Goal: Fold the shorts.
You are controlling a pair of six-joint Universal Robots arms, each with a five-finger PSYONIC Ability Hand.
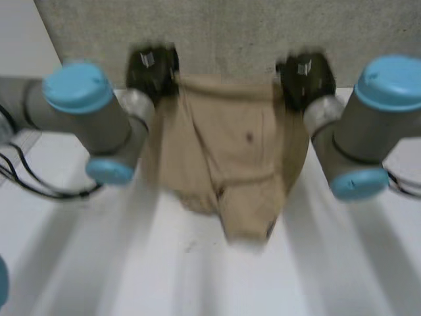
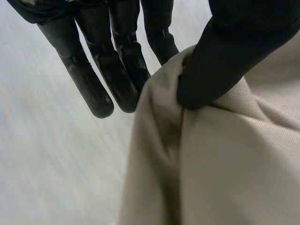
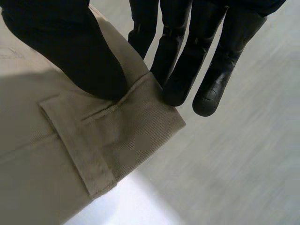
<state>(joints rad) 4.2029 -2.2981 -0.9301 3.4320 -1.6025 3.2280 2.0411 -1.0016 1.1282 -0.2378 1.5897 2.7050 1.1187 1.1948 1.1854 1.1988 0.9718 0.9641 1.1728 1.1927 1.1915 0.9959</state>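
White worktop [image 1: 197,283] with a grey panel [image 1: 230,26] behind it, pretty bare setup. The left hand [image 1: 152,69] is pinching the far left waist corner of the tan shorts [image 1: 230,151]. Its thumb [image 2: 220,61] is clamped down on top of the cloth, and the fingers [image 2: 101,89] are mostly straight, with the inner ones tucked behind the edge. The right hand [image 1: 304,78] mirrors that on the far right corner, thumb [image 3: 70,51] pressed just beside a belt loop [image 3: 79,145] and fingers [image 3: 185,75] backing the fabric. My guess is that holding both corners keeps the waistband stretched flat so it can be carried over in one clean fold. The shorts hang between the hands at the far side, with the legs trailing toward the near side on the worktop.
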